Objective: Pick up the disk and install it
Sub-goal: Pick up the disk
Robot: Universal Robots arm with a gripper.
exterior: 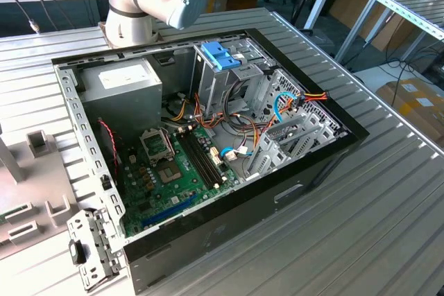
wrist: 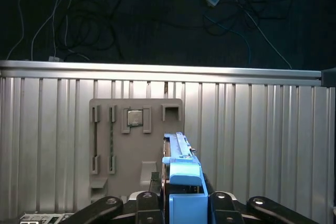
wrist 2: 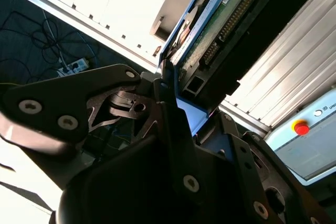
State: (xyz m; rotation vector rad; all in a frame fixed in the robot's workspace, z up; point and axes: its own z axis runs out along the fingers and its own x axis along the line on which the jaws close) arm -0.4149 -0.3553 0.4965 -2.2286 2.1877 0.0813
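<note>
Above the ribbed metal table (wrist: 262, 140), dark cable-strewn floor (wrist: 131, 19) beyond, the pincer (wrist: 186, 203) grips the disk (wrist: 181, 169) edge-on.

The table (exterior: 388, 192) is ribbed bare metal, matt silver. The computer case (exterior: 305, 188) has a smooth black shell around a dull grey sheet-metal frame. Inside it in the exterior view, toward eleven o'clock, the power supply (exterior: 125, 91) is plain grey metal, and near one o'clock sits a bright blue plastic latch (exterior: 220, 55). The gripper (wrist 2: 169, 90) is matt black metal (its screws shine). The disk (wrist 2: 220, 30) shows a green circuit board on dark metal.
</note>
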